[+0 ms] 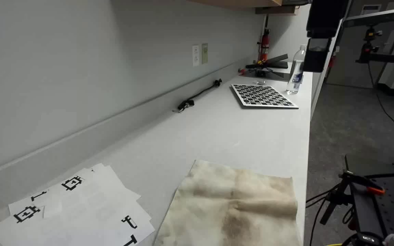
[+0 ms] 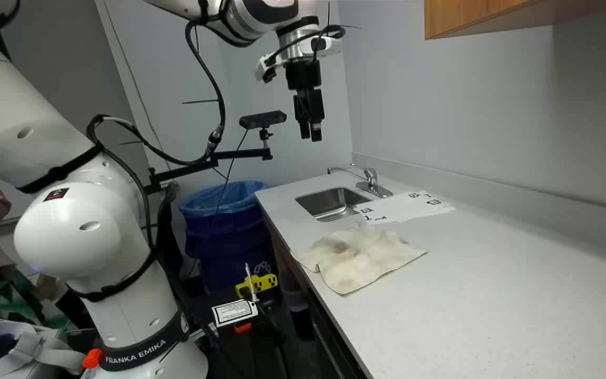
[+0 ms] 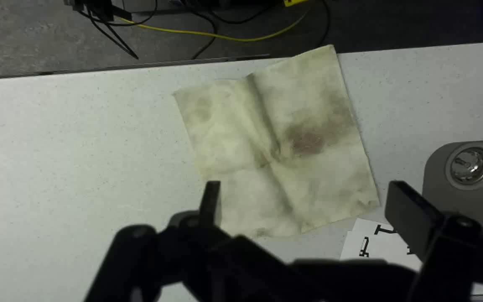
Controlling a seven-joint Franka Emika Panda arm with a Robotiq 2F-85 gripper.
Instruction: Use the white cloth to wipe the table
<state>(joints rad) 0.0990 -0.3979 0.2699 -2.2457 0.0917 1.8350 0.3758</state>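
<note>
Plainly, from my end, the white cloth (image 3: 277,142) lay spread on the bench (image 2: 466,300), cream rather than pure white, with raised creases meeting near its middle. Grey-brown stains covered much of it; the darkest I could pick out was a reddish-brown blotch to one side of those creases. Above it I had the gripper (image 3: 304,195) hanging well off the bench, jaws wide apart, with cloth and bench showing through the gap in the wrist view.

Just beside the cloth lay overlapping paper sheets (image 1: 84,212) printed with black markers, and near those sat the metal sink (image 2: 319,202), in which I could make out a round drain (image 3: 471,165). A faucet (image 2: 370,181) stood behind it, toward the wall (image 2: 466,105). On the floor (image 1: 347,130) near that end of the bench stood a blue bin (image 2: 229,242) lined with a blue bag (image 2: 224,197); I couldn't see down to what it held. Well along the bench the opposite way, in an exterior view, a clear bottle (image 1: 296,73) stood upright just beside a checkered board (image 1: 263,95); how full it was I couldn't tell.

As for room, one corner of the cloth reached the bench's front edge, where my view dropped to the grey floor. Between cloth and checkered board the bench ran on in a long pale stretch, a black cable (image 1: 201,92) lying near the low backsplash (image 1: 115,132) along the back. A wooden cabinet (image 2: 476,18) hung from the wall overhead.
</note>
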